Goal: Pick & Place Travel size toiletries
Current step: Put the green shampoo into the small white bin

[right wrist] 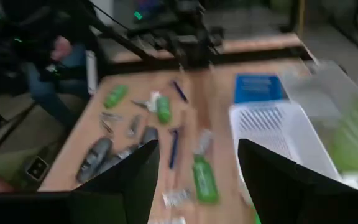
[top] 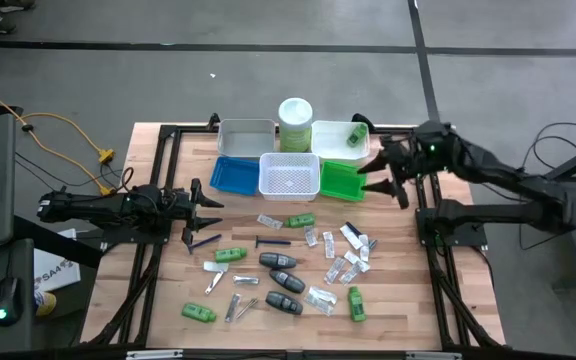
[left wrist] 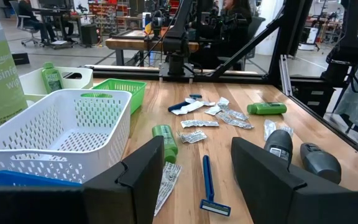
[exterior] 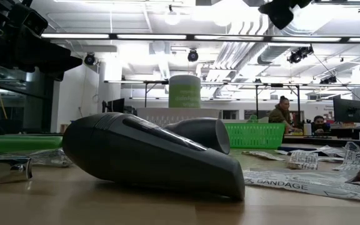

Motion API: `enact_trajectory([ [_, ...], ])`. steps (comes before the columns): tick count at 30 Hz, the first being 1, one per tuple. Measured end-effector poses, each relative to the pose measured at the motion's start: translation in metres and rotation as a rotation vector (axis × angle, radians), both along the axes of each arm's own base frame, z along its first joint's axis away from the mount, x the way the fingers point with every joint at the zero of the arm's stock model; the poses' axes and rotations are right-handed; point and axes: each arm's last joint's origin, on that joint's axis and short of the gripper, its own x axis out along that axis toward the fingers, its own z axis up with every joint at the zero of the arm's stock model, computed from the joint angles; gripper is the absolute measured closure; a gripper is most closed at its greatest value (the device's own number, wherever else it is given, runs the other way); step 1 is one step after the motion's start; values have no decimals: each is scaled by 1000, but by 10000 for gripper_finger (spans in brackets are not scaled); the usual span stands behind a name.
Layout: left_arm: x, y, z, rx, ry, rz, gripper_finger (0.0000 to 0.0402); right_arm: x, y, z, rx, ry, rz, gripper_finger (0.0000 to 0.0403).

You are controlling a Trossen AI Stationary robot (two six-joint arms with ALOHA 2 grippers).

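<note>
The toiletries lie scattered on the wooden table: green tubes (top: 300,221) (top: 198,313), dark grey oval cases (top: 278,261), blue razors (top: 273,241), clear packets (top: 353,236) and silver clippers (top: 238,305). One green tube (top: 356,135) lies in the far white tray (top: 330,148). My left gripper (top: 206,205) is open at the table's left side, holding nothing; in its wrist view a blue razor (left wrist: 210,186) and a green tube (left wrist: 165,140) lie ahead of the open gripper (left wrist: 194,180). My right gripper (top: 383,170) is open and empty, hovering by the green tray's (top: 343,182) right edge. Its wrist view shows the open gripper (right wrist: 197,180) above a green tube (right wrist: 204,177).
Trays cluster at the far side: a grey one (top: 246,135), a blue one (top: 234,176) and a white perforated basket (top: 288,176). A pale-green canister (top: 295,118) stands between the far trays. In the low view a grey case (exterior: 149,153) fills the foreground. People sit in the room beyond.
</note>
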Motion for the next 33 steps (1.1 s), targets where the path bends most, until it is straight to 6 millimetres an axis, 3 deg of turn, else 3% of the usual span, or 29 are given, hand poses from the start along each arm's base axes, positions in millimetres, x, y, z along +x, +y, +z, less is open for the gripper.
enact_trajectory([
  [8, 0, 0, 0, 0, 0, 0, 213, 18, 25, -39, -3, -128, 57, 190],
  [17, 0, 0, 0, 0, 1, 0, 213, 21, 64, -74, -6, -42, 23, 190],
  [27, 0, 0, 0, 0, 0, 0, 213, 19, 105, -115, -12, -65, -46, 190],
  [33, 0, 0, 0, 0, 0, 0, 213, 30, 124, -133, -79, -24, -36, 190],
])
